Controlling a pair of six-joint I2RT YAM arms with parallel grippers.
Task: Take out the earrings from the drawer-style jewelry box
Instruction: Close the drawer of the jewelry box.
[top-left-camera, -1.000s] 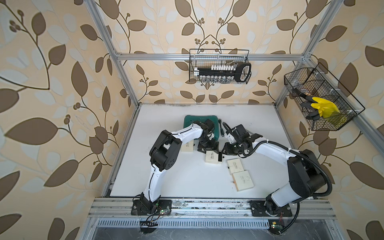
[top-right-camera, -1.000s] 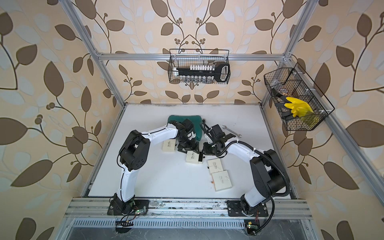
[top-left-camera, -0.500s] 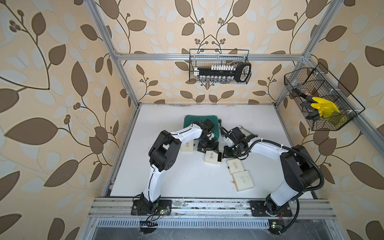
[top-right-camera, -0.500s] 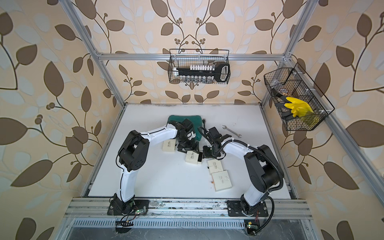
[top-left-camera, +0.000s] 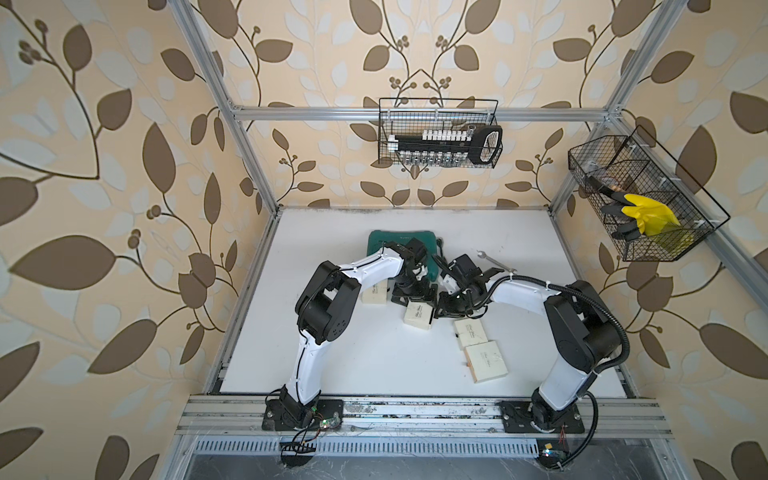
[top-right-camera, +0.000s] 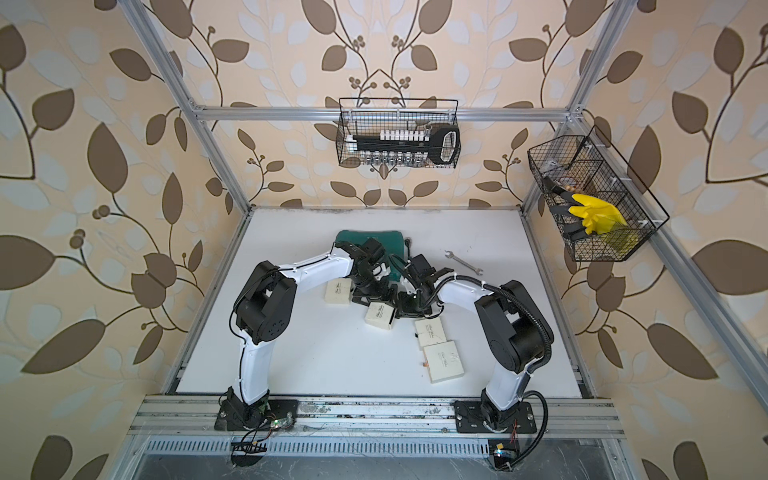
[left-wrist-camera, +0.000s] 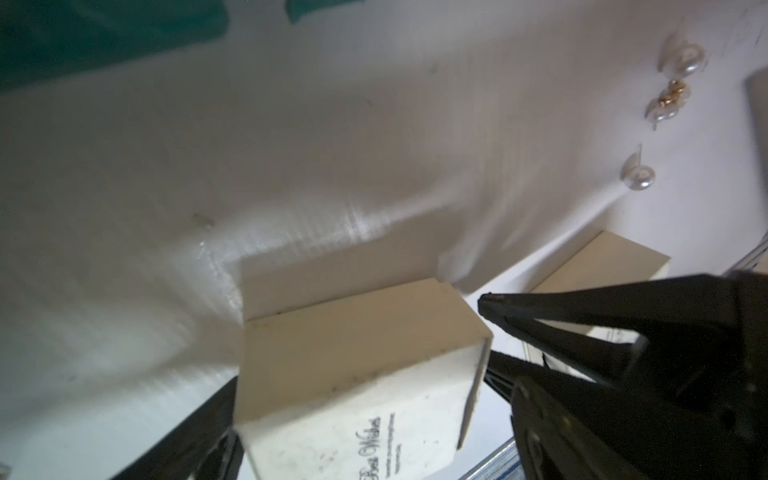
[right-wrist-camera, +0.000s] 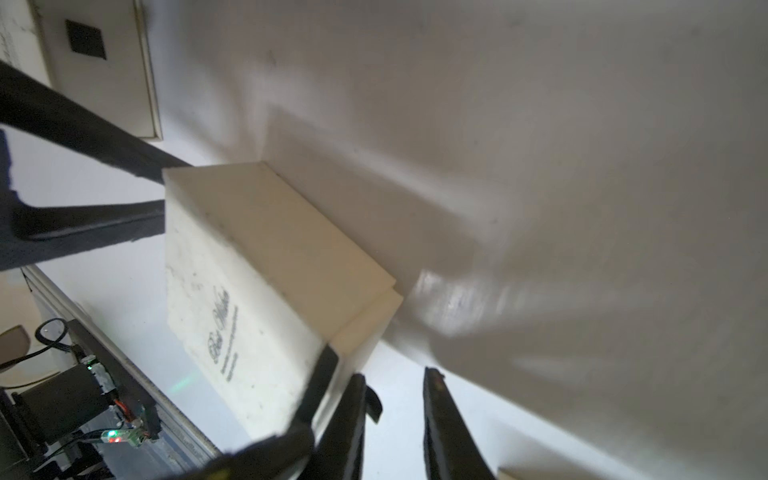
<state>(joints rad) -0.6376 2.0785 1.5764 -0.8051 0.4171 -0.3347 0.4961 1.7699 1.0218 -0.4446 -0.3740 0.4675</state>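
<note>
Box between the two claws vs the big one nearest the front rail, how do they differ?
The middle box is smaller; the front box is bigger. In the right wrist view the middle box's drawer is slid slightly out; the front box looks shut. Both are cream with script lettering on top.

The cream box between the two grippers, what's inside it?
Only a sliver of its drawer pokes out; the sleeve covers the rest, so any contents are hidden. Pearl earrings lie outside on the table.
</note>
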